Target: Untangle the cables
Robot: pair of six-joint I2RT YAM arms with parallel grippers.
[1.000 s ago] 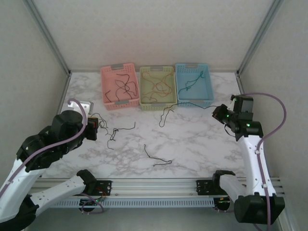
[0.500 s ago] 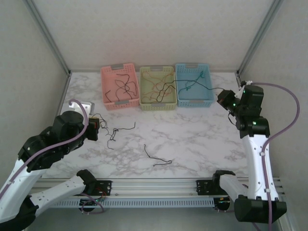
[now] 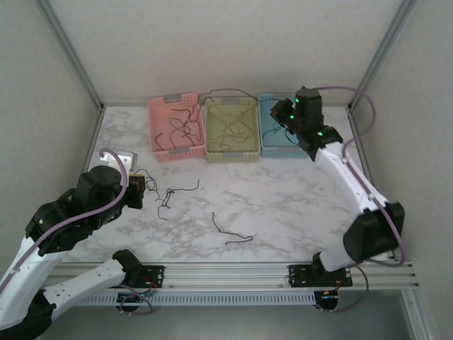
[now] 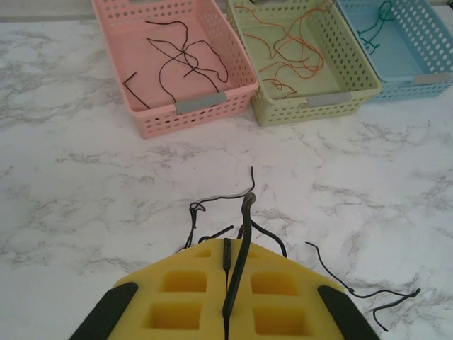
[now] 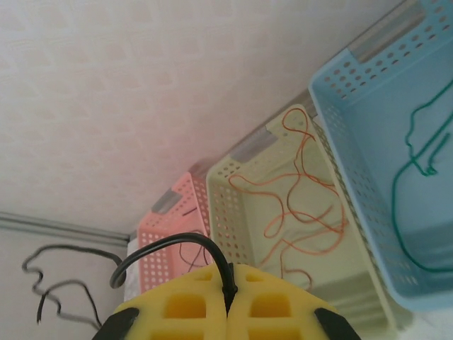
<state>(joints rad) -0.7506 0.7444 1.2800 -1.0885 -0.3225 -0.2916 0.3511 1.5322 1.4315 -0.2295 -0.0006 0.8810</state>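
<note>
A loose black cable [image 3: 237, 239] lies on the table [image 3: 297, 205] near the front. Behind it, on the left, the left gripper [image 4: 228, 248] pinches a black strand [image 4: 244, 212] of a small tangle [image 3: 167, 198]. At the far edge, black cables [image 4: 177, 60] fill the pink basket [image 4: 202, 108], orange ones [image 4: 297, 49] the green basket [image 4: 329, 99] and a teal one [image 4: 374, 28] the blue basket [image 4: 432, 78]; above it the right gripper [image 5: 228, 275] clamps a black wire [image 5: 170, 241] that arches leftward.

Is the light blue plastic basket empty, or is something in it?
Not empty. The light blue perforated plastic basket holds a thin teal-green wire lying on its floor.
</note>
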